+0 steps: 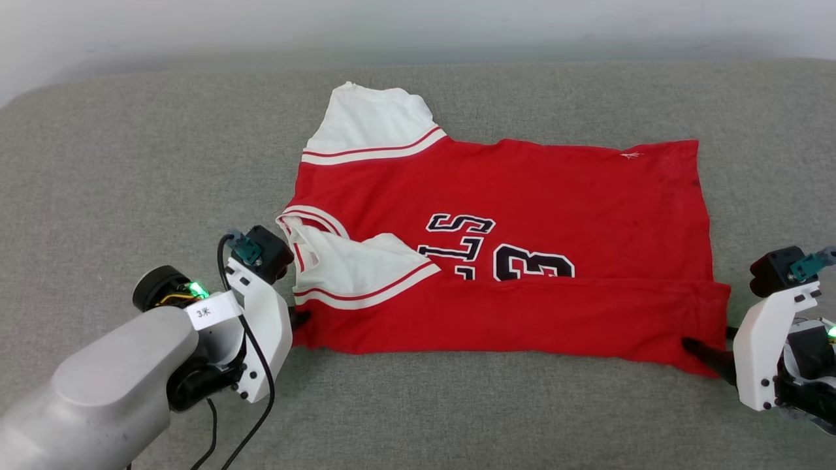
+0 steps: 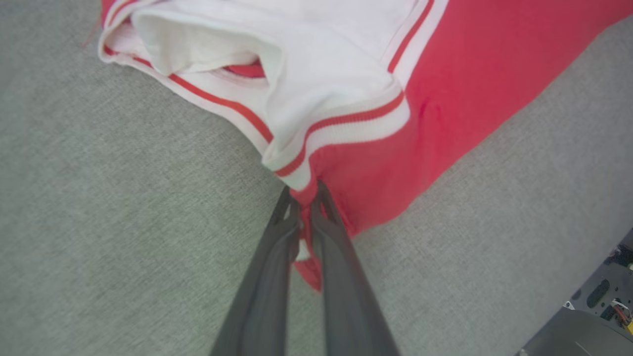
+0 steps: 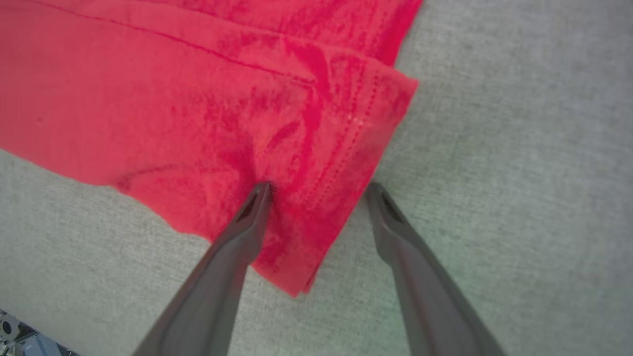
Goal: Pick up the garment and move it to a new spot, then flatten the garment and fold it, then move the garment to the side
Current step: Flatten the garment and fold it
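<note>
The red jersey shirt with white short sleeves and striped trim (image 1: 509,196) lies spread on the grey woven cushion (image 1: 130,163), collar end toward my left and hem toward my right. It reads as already moved and flattened. The first fold looks made too: the near long edge is turned up over the body in a red band (image 1: 522,313) that covers the lower part of the black white-outlined lettering (image 1: 496,254). The near white sleeve (image 1: 356,271) lies on top of the body, while the far white sleeve (image 1: 369,124) sticks out beyond the far edge. My left gripper (image 2: 304,195) is clenched on the shirt's near corner at the collar end, red cloth bunched between my fingers just below the sleeve trim. My right gripper (image 3: 319,190) is spread wide at the hem corner, grasping nothing; one finger (image 3: 247,217) rests on the doubled cloth, the other on bare cushion just beside the edge. As I judge it, the far side and sleeve, any further folds, and the move to the side are left to do.
</note>
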Robot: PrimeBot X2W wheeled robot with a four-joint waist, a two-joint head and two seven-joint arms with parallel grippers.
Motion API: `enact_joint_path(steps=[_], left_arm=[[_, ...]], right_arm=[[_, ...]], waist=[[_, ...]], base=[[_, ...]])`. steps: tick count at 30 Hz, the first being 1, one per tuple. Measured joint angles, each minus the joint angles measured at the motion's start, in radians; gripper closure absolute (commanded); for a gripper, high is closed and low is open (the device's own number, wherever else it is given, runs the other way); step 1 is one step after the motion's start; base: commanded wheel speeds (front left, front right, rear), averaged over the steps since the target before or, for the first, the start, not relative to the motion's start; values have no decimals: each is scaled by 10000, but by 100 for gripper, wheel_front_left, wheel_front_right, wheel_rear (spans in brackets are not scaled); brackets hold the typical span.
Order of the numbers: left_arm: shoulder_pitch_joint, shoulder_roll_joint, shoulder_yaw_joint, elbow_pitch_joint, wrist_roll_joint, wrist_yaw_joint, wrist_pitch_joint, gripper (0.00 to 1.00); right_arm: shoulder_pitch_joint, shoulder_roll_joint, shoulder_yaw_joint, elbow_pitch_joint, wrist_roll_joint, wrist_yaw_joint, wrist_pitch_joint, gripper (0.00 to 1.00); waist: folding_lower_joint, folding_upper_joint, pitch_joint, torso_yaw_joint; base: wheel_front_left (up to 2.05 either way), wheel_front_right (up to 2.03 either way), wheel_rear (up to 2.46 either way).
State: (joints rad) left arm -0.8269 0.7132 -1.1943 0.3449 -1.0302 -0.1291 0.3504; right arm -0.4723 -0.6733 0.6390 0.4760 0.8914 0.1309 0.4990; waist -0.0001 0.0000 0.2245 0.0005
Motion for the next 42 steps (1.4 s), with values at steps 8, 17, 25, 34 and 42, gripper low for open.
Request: enact_joint_path(steps=[8,17,25,34,42], left_arm=[[42,-21,-92,144,-6,0,-211,100],[495,316,-42,107,-523,0,-535,100],[988,863,-8,-598,-734,105,-729,100],[1939,1501,-157,-1946,-938,704,-813,100],[2421,1641,-234,-2247,-1081,1066,-869,100]], right_arm=[[-3,232,197,485,-111,-31,-456,58],[254,-65,556,-153,-127,2,-1202,100],[877,-648,299,-1091,-21,2,-1296,100],[2096,-1083,-646,-2098,-58,2,-1062,100],[2807,-894,-1511,-2288,-593,4,-529,100]], waist=[[0,-1,77,70],[1,-1,-579,-76],[1,0,-1111,-129],[1,0,-1373,-26],[1,0,-1199,-27]], base=[[0,0,0],[0,0,0],[0,0,0],[0,0,0],[0,0,0]])
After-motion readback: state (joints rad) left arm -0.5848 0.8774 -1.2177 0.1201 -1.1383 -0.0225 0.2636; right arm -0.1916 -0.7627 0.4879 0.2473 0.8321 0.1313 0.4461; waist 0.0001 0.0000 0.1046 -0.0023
